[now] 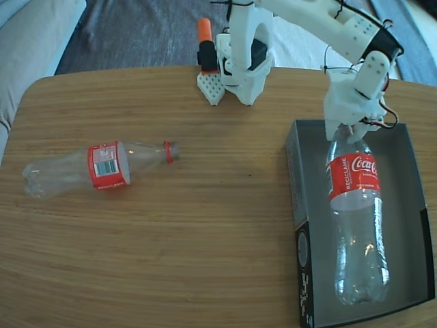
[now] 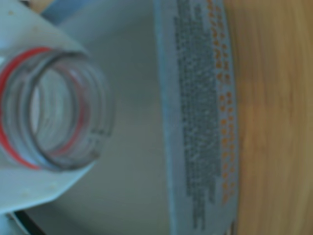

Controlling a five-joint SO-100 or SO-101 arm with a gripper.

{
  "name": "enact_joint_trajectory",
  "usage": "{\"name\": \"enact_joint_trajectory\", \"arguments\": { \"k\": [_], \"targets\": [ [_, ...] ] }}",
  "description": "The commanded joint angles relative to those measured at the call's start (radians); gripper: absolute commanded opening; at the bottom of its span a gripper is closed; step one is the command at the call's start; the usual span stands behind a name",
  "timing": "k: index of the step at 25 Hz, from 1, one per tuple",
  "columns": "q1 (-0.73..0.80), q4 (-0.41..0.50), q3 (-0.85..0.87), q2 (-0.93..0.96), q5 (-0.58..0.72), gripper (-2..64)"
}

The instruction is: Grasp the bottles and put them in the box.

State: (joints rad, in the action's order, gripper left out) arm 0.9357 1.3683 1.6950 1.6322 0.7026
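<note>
Fingertips of the white two-finger gripper [image 1: 349, 128] are closed around the neck of the bottle beneath. Directly beneath it, the clear red-labelled plastic bottle [image 1: 356, 219] lies lengthwise in the shallow grey-lined cardboard box [image 1: 292, 171] at lower right; its open, capless neck [image 2: 54, 115] shows at the left of the blurred wrist view. Another clear red-labelled bottle [image 1: 95, 166] lies on the wooden table [image 1: 205, 239] at left.

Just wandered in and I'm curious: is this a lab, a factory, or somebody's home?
Probably a home. The robot arm sits on a wooden table like a coffee table, with a grey cushion, maybe a sofa's, and carpet behind it.
</note>
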Motion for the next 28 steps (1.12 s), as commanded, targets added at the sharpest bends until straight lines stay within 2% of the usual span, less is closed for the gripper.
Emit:
{"name": "enact_joint_trajectory", "arguments": {
  "k": [1,12,18,28],
  "targets": [
    [-0.008,-0.008,-0.018,0.011,0.002,2.8],
    [-0.018,-0.008,0.046,0.011,0.003,2.8],
    [-0.066,-0.025,0.048,0.011,0.003,2.8],
    [-0.06,-0.034,0.026,0.011,0.003,3.4]
  ]
}}
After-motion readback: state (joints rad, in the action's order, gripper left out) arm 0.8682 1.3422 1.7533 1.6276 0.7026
